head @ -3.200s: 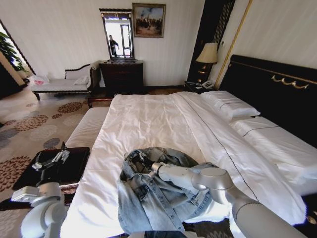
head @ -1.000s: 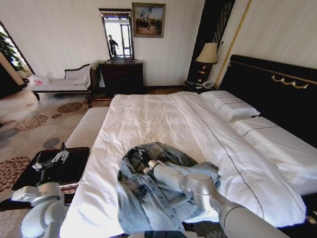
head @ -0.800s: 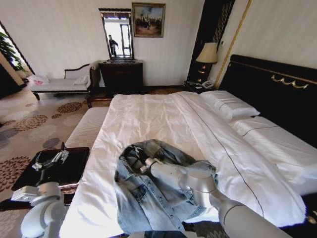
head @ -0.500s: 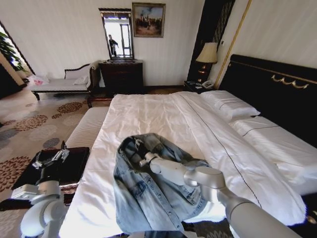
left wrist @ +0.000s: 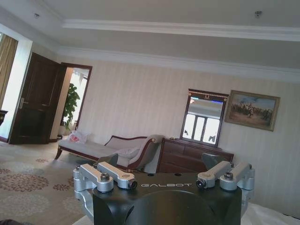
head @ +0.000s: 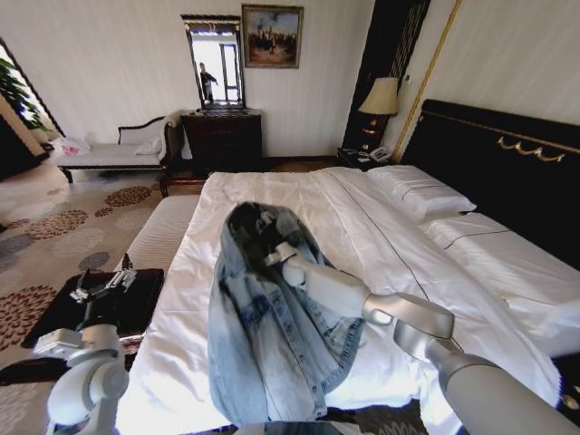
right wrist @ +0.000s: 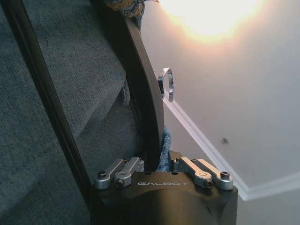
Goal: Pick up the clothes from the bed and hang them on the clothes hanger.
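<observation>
Head view: the right gripper holds the denim jacket up off the bed, with the cloth hanging in one long drape from the collar down toward the near edge of the sheets. Holding it high at the top lets the weight pull the jacket straight, which likely makes it easier to carry and hang.

In the right wrist view the right gripper has its jaws closed on a black bar of the clothes hanger, with a bit of blue denim pinched beside it. The silver hook sticks out past the bar, and the jacket's dark inner cloth spreads behind it, so the hanger seems to sit inside the jacket already; I cannot tell how well the shoulders are seated.

The left gripper waits low at the robot's left, above the dark side table, well apart from the jacket. In the left wrist view the left gripper has its fingers wide apart, holding nothing, facing the chaise and dresser.
</observation>
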`<state>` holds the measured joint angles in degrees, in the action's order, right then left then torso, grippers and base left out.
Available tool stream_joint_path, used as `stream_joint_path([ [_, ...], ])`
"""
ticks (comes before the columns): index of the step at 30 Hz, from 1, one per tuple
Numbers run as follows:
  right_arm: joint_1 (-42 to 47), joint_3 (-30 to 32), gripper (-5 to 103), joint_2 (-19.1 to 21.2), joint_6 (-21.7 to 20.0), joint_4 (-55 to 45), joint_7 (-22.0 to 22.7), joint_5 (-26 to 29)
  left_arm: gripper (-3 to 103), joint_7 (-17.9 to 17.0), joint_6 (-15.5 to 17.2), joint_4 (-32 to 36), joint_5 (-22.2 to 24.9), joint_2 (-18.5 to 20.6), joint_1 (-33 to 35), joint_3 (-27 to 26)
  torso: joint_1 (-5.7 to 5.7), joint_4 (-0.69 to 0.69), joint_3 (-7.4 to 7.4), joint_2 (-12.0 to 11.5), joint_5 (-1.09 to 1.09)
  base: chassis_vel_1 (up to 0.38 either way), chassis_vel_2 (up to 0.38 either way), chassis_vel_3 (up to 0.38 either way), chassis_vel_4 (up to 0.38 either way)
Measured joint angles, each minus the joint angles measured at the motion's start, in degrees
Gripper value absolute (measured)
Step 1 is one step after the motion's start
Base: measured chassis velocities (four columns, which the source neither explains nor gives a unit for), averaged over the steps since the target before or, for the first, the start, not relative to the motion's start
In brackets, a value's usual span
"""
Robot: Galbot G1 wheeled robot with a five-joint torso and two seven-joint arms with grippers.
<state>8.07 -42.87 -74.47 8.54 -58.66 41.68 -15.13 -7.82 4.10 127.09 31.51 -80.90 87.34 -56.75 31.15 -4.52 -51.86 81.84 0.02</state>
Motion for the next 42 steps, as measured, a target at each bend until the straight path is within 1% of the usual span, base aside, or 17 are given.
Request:
stream_joint_path([
  [3,0.13,2.96,22,0.97,1.14,-0.63,-0.81,-0.01,100,-0.04,0.05,0.24,-0.33,-0.11,0.30,0.19,0.00,0.00,0.00,0.00,0.00,0.000,0.000,0.000,0.000],
  [6,0.87,8.60,22,2.52,4.07,-2.62,-2.19,-0.04,100,-0.10,0.06,0.55,-0.65,-0.16,0.80,0.24,0.00,0.00,0.00,0.00,0.00,0.000,0.000,0.000,0.000],
  [9,1.63,14.29,22,5.41,5.73,-7.19,-3.08,1.50,100,-0.24,0.12,1.05,-0.69,-0.18,1.25,0.18,0.01,0.02,0.00,0.00,0.01,0.000,0.000,0.000,0.000],
  [10,1.63,14.29,22,5.41,5.73,-7.19,-3.08,1.50,100,-0.24,0.12,1.05,-0.69,-0.18,1.25,0.18,0.01,0.02,0.00,0.00,0.01,0.000,0.000,0.000,0.000],
  [11,1.89,15.75,22,6.99,5.97,-9.18,-3.38,2.83,100,-0.33,0.13,1.22,-0.73,-0.23,1.45,0.15,0.00,0.02,0.00,0.00,0.00,0.000,0.000,0.000,0.000],
  [16,4.70,22.26,22,17.07,9.96,-19.63,-8.65,15.37,100,-1.11,0.46,2.48,0.79,-0.66,2.43,0.33,0.00,-0.03,0.01,0.01,0.01,0.000,0.000,0.000,0.000],
  [17,4.70,22.26,22,17.07,9.96,-19.63,-8.65,15.37,100,-1.11,0.46,2.48,0.79,-0.66,2.43,0.33,0.00,-0.03,0.01,0.01,0.01,0.000,0.000,0.000,0.000],
  [22,10.45,27.12,22,23.41,13.54,-28.09,-12.18,28.40,100,-2.01,0.87,2.96,2.05,-0.69,2.85,0.44,0.00,-0.01,0.00,0.00,0.02,0.000,0.000,0.000,0.000],
  [24,11.31,28.13,22,24.43,14.34,-29.69,-12.58,29.99,100,-2.12,1.00,3.18,2.06,-0.65,2.85,0.45,0.00,-0.01,0.00,0.00,0.01,0.000,0.000,0.000,0.000],
  [27,13.08,32.21,22,27.10,17.86,-34.74,-14.68,33.94,100,-2.29,1.34,3.94,2.07,-0.85,3.12,0.51,0.00,-0.01,0.01,0.01,0.00,0.000,0.000,0.000,0.000],
  [29,13.92,34.59,22,28.85,18.68,-38.79,-15.77,38.85,100,-2.34,1.38,4.53,2.04,-1.21,3.63,0.49,-0.01,-0.01,0.00,0.01,0.00,0.000,0.000,0.000,0.000],
  [30,13.92,34.59,22,28.85,18.68,-38.79,-15.77,38.85,100,-2.34,1.38,4.53,2.04,-1.21,3.63,0.49,-0.01,-0.01,0.00,0.01,0.00,0.000,0.000,0.000,0.000],
  [32,14.47,36.57,22,30.45,18.83,-42.34,-16.72,42.88,100,-2.35,1.38,5.24,2.01,-1.47,4.20,0.22,-0.01,-0.01,0.01,0.01,-0.02,0.000,0.000,0.000,0.000],
  [33,14.64,39.44,21,33.31,18.37,-46.26,-18.65,47.50,100,-2.36,1.38,6.63,2.15,-1.66,5.21,-0.78,-0.02,0.03,0.01,0.01,-0.01,0.000,0.000,0.000,0.000],
  [35,14.65,40.23,21,34.48,17.74,-47.08,-18.86,48.60,100,-2.37,1.38,6.91,2.22,-1.66,5.32,-0.94,-0.02,0.02,0.01,0.01,-0.01,0.000,0.000,0.000,0.000],
  [40,14.70,44.98,21,42.29,9.70,-51.08,-16.85,54.78,100,-2.41,1.38,7.88,2.41,-2.04,5.58,-0.93,-0.01,0.00,0.00,0.01,0.00,0.000,0.000,0.000,0.000],
  [42,14.78,45.95,21,43.72,8.91,-51.51,-16.62,55.77,100,-2.41,1.38,8.01,2.51,-2.13,5.57,-0.91,-0.01,-0.01,0.00,0.01,0.00,0.000,0.000,0.000,0.000],
])
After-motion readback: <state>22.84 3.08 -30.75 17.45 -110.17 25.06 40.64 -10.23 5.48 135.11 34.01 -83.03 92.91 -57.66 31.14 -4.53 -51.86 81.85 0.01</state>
